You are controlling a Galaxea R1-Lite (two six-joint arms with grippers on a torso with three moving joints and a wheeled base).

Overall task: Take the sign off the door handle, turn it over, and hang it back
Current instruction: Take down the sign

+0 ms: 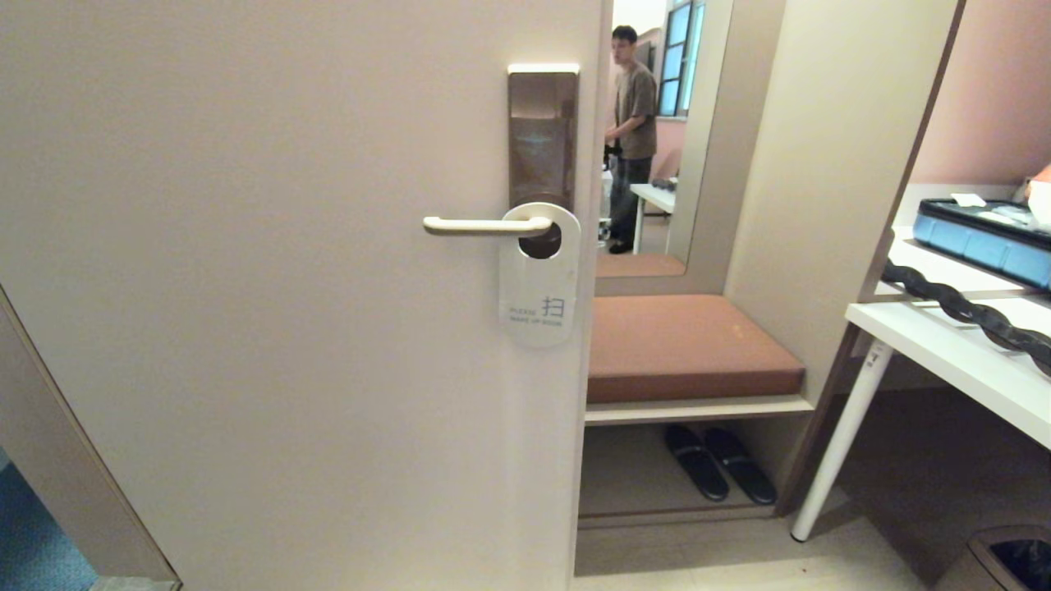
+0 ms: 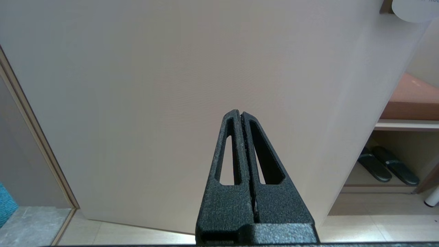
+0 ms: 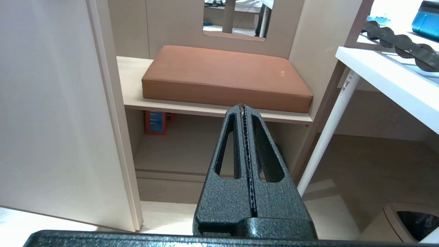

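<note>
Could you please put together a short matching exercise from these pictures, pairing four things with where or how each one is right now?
Things:
1. sign
2. door handle
3. slippers
4. left hand

States:
A. on the floor under the cushioned bench
B. shut, empty, facing the plain door
C. hanging with its white side out
D. horizontal, passing through the sign's hole

Pairs: 1-C, 2-D, 3-A, 4-B
</note>
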